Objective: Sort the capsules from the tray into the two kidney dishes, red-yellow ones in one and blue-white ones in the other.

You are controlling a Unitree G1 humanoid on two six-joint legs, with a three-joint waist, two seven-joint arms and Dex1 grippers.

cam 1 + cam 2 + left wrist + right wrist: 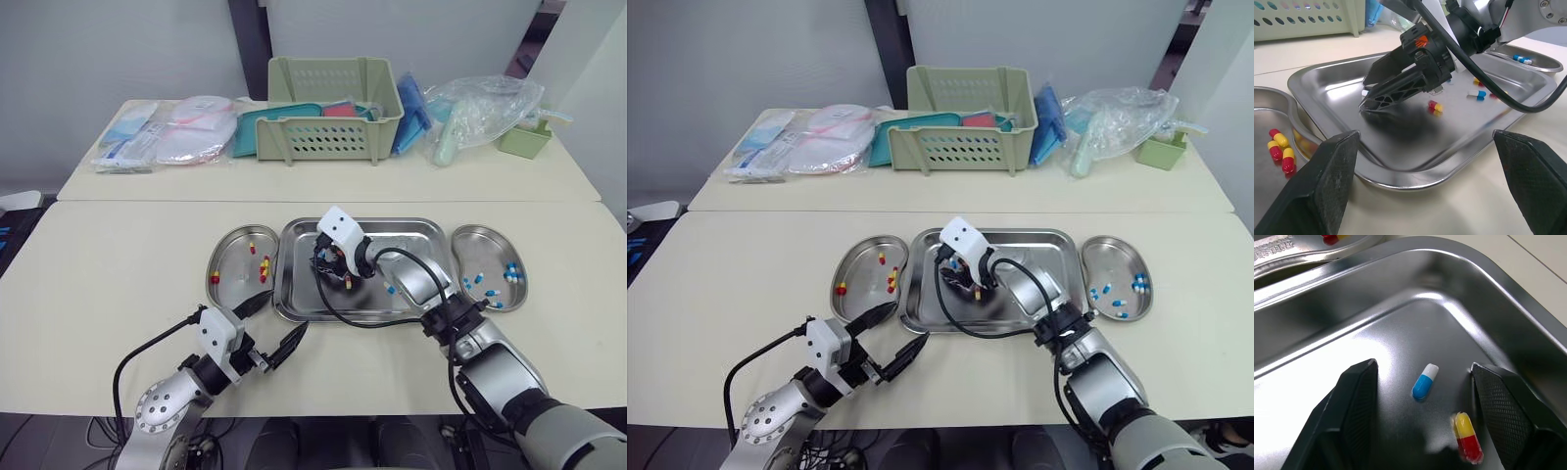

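Red-yellow capsules (263,269) lay scattered in the left dish (225,257), which sat right against the tray's left edge. I could not tell whether the rims touched. My left gripper (272,326) hung over the bare table (118,274), just in front of that dish and the tray's near left corner. Its two fingers were spread wide and held nothing. From its wrist camera the left dish was cut off at the picture's edge.

In the tray (416,238) my right gripper (331,271) pointed down into the left half, fingers well apart and gripping nothing. Its wrist camera showed one blue-white capsule (1425,381) lying on the tray floor between the two fingers (1354,406), touching neither. A single red-yellow capsule (1467,437) lay just beside the other finger, its reflection smeared on the steel. I could not make out whether the fingertips touched the tray floor. From the head cameras the gripper itself hid most of that spot. The left wrist camera showed further capsules (1477,94) beyond the gripper, some partly behind its black cable (1533,110).

In the right dish (478,240) sat several blue-white capsules (511,274), gathered toward its near and right side and too small for me to count surely.
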